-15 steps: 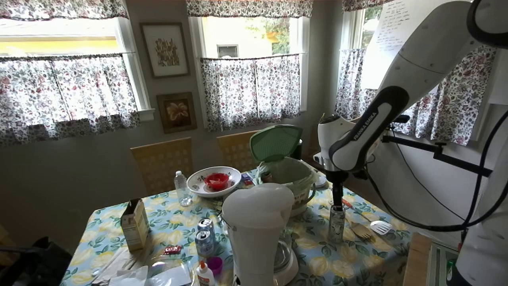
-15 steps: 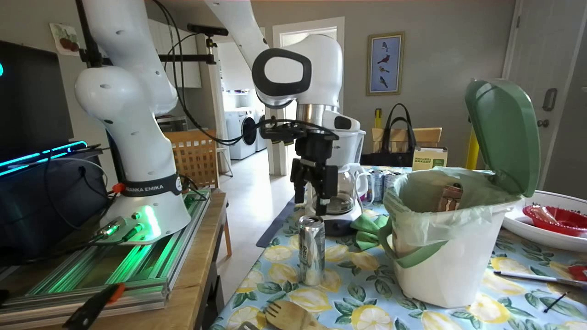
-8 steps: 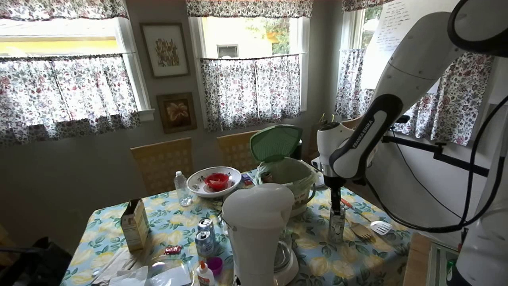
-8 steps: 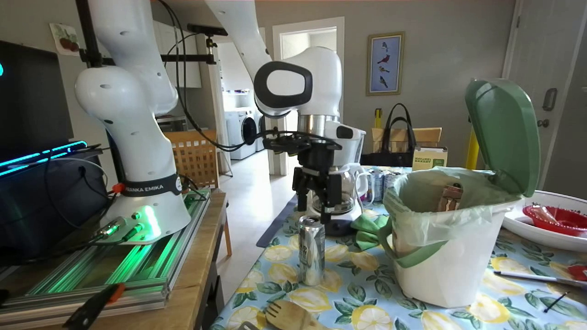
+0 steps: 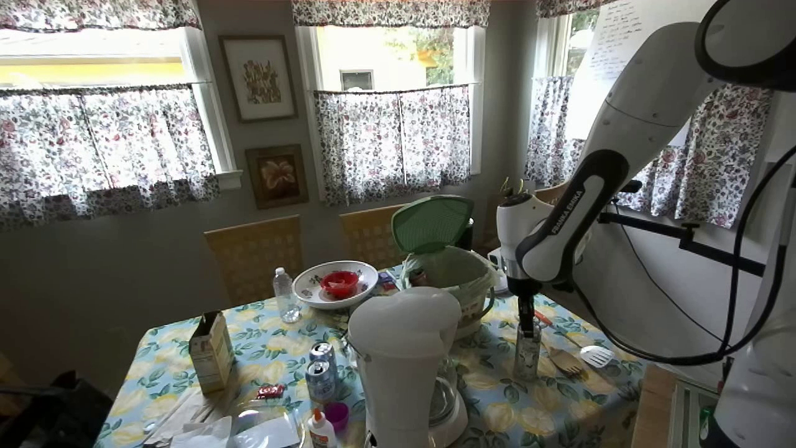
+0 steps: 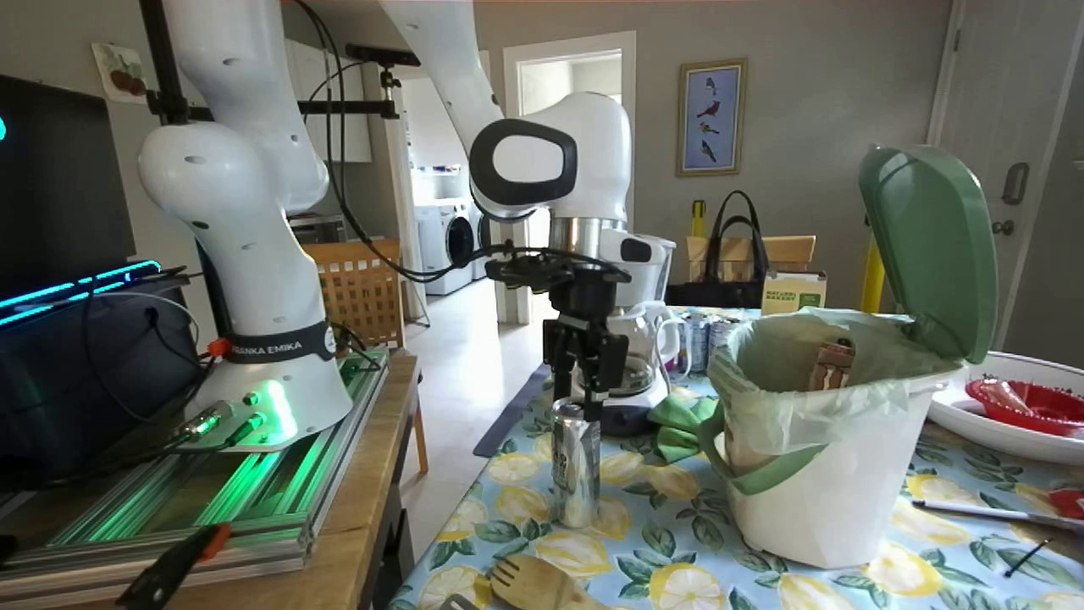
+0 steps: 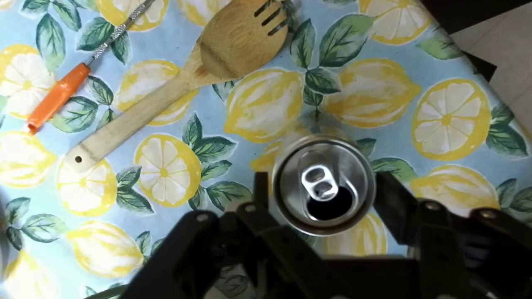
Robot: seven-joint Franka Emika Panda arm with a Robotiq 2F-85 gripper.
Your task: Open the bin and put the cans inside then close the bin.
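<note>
ok so I had my gripper (image 7: 322, 189) straddling an opened drink can (image 6: 575, 474), jaws apart, slim gap one side, green-lidded bin (image 6: 813, 508) open near it

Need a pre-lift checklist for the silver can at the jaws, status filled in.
1. Lid of the bin open: ok, raised.
2. Silver can upright: ok, standing on the tablecloth.
3. Jaws straddling the can: ok, one at each side of its rim.
4. Firm grip: cannot tell, contact is unclear.
5. Wooden spork apart from the can: ok, not touching.
6. Room inside the bin: cannot tell, a brown item shows inside, bottom hidden.
</note>
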